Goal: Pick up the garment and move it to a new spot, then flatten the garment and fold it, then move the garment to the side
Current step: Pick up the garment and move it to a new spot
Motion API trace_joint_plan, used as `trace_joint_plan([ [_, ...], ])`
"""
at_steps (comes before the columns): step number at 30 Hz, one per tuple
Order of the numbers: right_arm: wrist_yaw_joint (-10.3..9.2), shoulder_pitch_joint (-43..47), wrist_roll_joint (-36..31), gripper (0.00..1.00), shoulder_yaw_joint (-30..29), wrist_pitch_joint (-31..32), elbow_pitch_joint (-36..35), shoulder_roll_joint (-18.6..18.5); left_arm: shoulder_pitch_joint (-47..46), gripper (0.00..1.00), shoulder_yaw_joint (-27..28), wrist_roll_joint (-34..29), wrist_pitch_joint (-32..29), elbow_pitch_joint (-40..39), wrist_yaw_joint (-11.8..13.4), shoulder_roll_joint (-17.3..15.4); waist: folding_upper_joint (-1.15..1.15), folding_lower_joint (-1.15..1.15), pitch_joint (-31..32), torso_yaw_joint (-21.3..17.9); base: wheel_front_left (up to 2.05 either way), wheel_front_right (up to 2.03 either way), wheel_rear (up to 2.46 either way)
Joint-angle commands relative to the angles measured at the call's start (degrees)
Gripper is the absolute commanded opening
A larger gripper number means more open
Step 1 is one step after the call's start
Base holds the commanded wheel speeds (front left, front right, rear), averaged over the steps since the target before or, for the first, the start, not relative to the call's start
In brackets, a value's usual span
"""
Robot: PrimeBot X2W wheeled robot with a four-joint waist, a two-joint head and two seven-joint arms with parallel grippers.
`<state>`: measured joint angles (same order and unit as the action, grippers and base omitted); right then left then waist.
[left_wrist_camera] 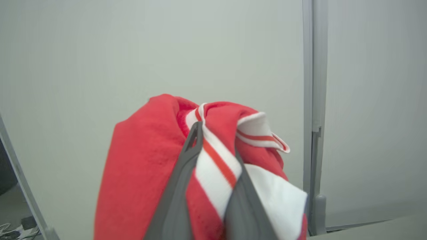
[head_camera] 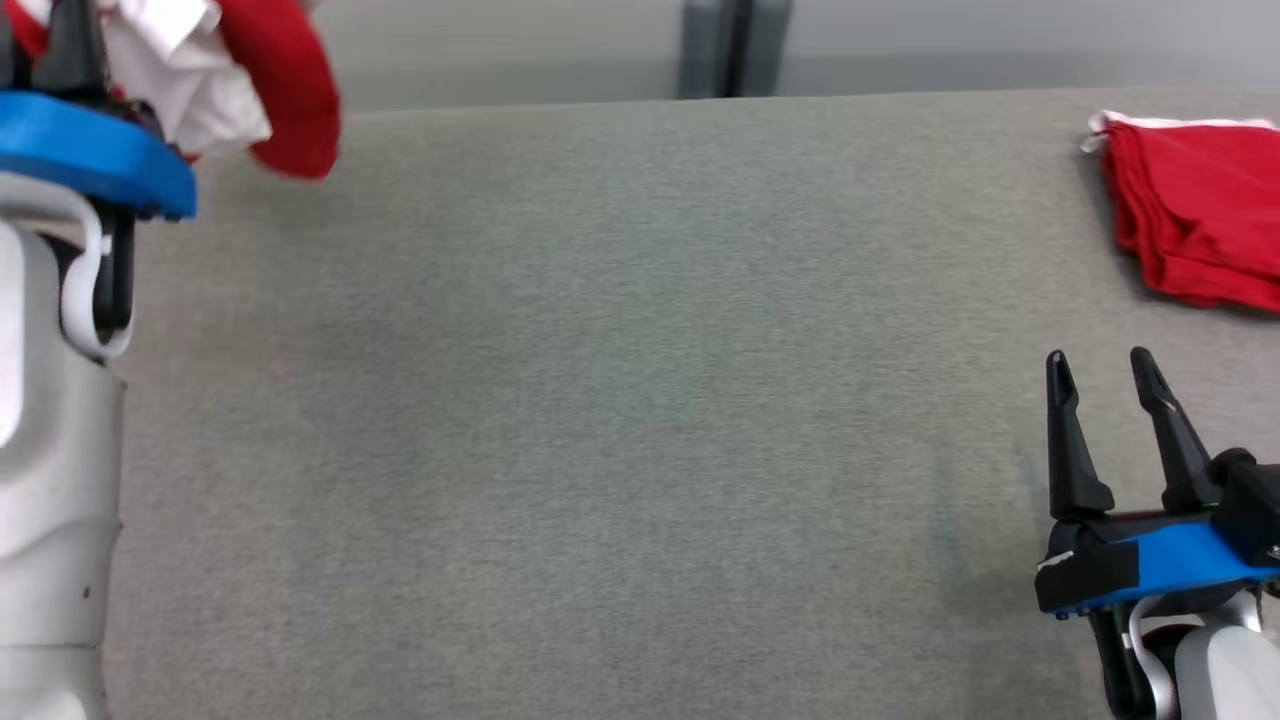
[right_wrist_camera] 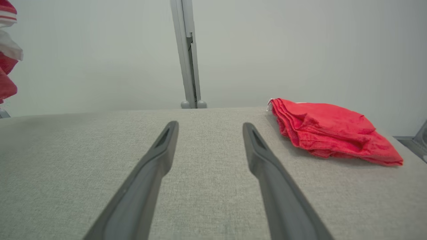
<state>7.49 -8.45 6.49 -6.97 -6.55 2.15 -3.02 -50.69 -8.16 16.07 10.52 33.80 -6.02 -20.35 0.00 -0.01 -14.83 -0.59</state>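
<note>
Pale forearm point(head_camera: 50, 500): head view, near left. Above it the left tool point(head_camera: 65, 40) grasps the red-and-white garment point(head_camera: 230, 90), aloft off the counter point(head_camera: 600, 400) at its far-left corner.
Right tool point(head_camera: 1100, 358): released, near a folded red cloth point(head_camera: 1200, 220).
Left wrist view: striped hem point(left_wrist_camera: 217, 166) pinched. Best carried to mid-counter and lowered before letting go.
Right wrist view: fingers point(right_wrist_camera: 150, 166) spread, ready for a second corner.

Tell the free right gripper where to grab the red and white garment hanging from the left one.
Probably grip the garment by its loose red fold, coming from the robot's right and slightly below. The left gripper pinches the striped band, so the bunch hangs raised, and that fold juts toward the open right gripper.
</note>
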Motion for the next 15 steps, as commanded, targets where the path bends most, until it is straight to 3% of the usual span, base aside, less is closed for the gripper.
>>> trace_joint_plan([
  [1,0.01,0.52,1.23,1.00,0.15,-0.68,0.67,0.14,-0.97,0.00,-0.82,-0.41,-1.07,-3.01,0.24,0.71,0.00,0.01,1.36,-2.25,0.00,0.00,0.00],
  [8,0.01,0.28,4.24,1.00,1.40,-3.31,3.96,0.13,-1.48,0.00,-5.23,-0.90,-7.76,-16.32,0.39,3.78,0.00,0.01,1.25,-8.16,0.00,0.00,0.00],
  [15,0.01,-0.40,5.96,1.00,2.47,-5.43,7.30,0.14,1.47,0.00,-9.52,-0.66,-10.79,-20.70,0.54,7.23,0.00,0.01,0.50,-12.34,0.00,0.00,0.00],
])
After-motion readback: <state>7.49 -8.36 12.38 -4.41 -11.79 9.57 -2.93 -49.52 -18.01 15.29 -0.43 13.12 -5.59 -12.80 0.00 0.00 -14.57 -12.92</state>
